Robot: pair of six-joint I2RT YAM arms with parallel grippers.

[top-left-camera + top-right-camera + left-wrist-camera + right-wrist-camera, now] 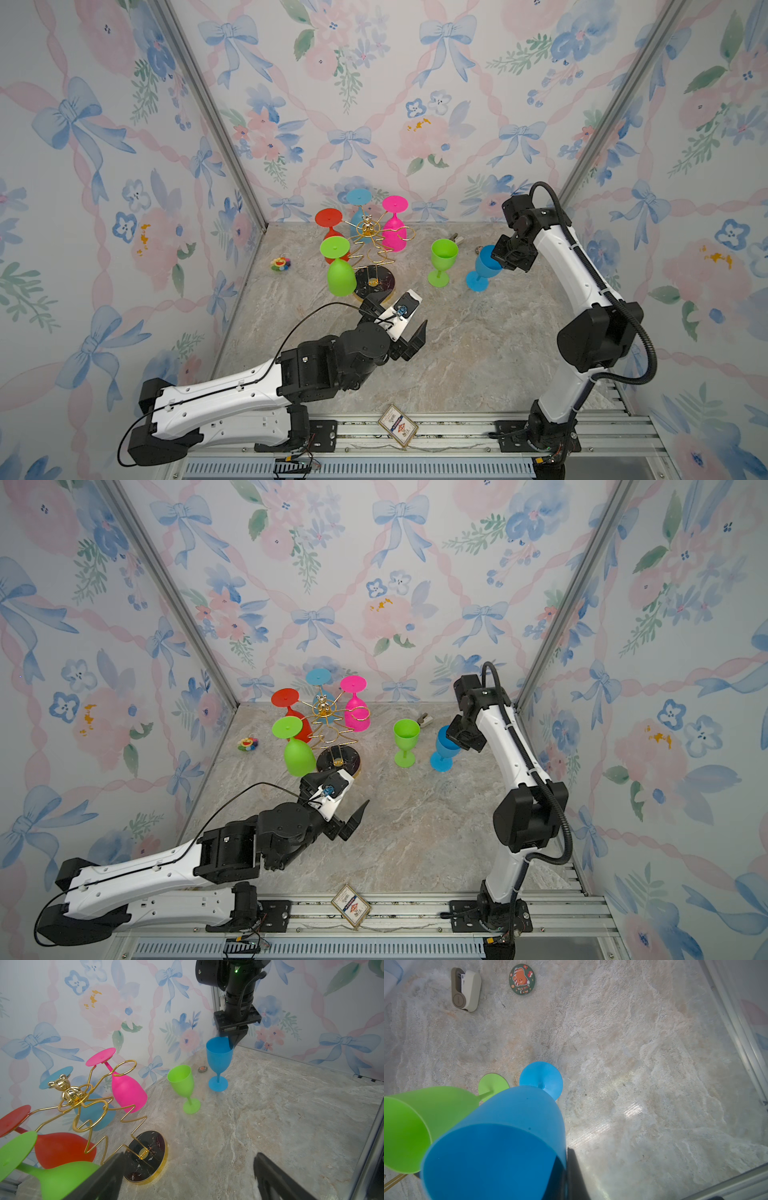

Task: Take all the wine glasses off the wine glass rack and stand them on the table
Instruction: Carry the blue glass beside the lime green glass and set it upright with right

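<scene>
Right end effector (500,261) pinches the rim of a blue plastic wine glass (483,267) held just above the marble-patterned table (457,357). Left end effector (189,1156), spread wide and empty, hovers at 5 o'clock from the gold wire wine glass rack (371,246), which carries 4 glasses.

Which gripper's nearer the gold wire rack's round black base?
Left. The left gripper sits open beside the base; the right gripper is farther right, shut on the upright blue wine glass's rim.
</scene>
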